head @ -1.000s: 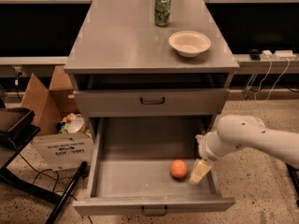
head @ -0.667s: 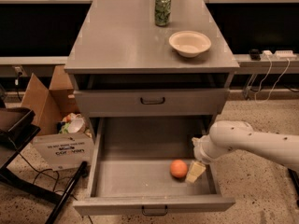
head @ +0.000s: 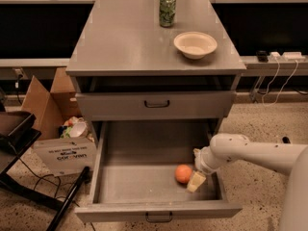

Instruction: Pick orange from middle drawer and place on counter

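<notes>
The orange (head: 183,173) lies on the floor of the open middle drawer (head: 139,186), towards its right side. My gripper (head: 195,179) reaches down into the drawer from the right on a white arm (head: 250,154) and sits right beside the orange, on its right. One pale fingertip (head: 196,181) shows just right of the fruit. The grey counter (head: 130,37) is the cabinet's top, above the shut upper drawer (head: 154,105).
A green can (head: 167,9) and a white bowl (head: 195,44) stand on the counter at the back right. An open cardboard box (head: 57,129) with clutter and a black stand (head: 19,143) are on the floor to the left. Cables run at the right wall.
My gripper has moved left and slightly deeper in the drawer, closing in on the orange. The orange has not moved.
</notes>
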